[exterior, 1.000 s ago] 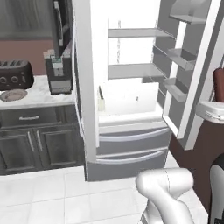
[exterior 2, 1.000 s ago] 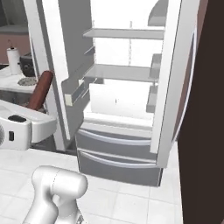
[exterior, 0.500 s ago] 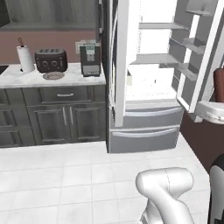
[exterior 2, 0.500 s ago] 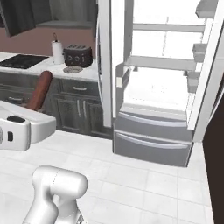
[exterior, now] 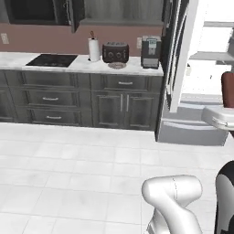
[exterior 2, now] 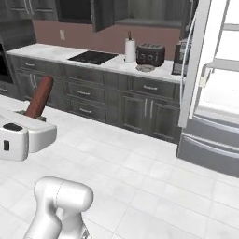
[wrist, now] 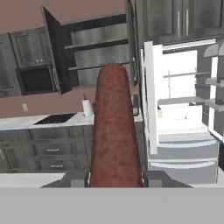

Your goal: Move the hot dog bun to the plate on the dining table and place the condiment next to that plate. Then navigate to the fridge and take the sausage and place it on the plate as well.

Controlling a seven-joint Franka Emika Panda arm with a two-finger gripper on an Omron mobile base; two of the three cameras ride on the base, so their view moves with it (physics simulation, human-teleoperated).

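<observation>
Hand view shows the reddish-brown, mottled cylindrical sausage (wrist: pixel 114 131) standing lengthwise up the middle, its rounded end uppermost, its lower part clamped between the two small dark finger tips (wrist: pixel 79 180) of the gripper (wrist: pixel 114 180). The jaws are drawn in tight against its sides, one tip on each side, so the sausage is firmly held and off any surface. Its skin is a speckled rust-red, darker along the edges, and it is smooth and even in width along its length.

In the right base view the same sausage (exterior 2: pixel 39 97) rises tilted from the white hand at the left edge, above the white tiled floor (exterior 2: pixel 140 177). In the left base view only its dark red tip (exterior: pixel 227 89) shows at the right edge, above the white hand.

Behind it runs a white marble counter (exterior: pixel 55 64) over dark grey cabinets with metal handles (exterior: pixel 91 103). On the counter are a flat black cooktop (exterior: pixel 50 60), a white paper towel roll (exterior: pixel 94 49), a dark toaster (exterior: pixel 115 52) with a small shallow dish (exterior: pixel 117 65) just in front of it, and a black coffee machine (exterior: pixel 151 51). To the right stands the white fridge (exterior 2: pixel 219 88) with its doors open, pale shelves showing inside and grey drawers below.
</observation>
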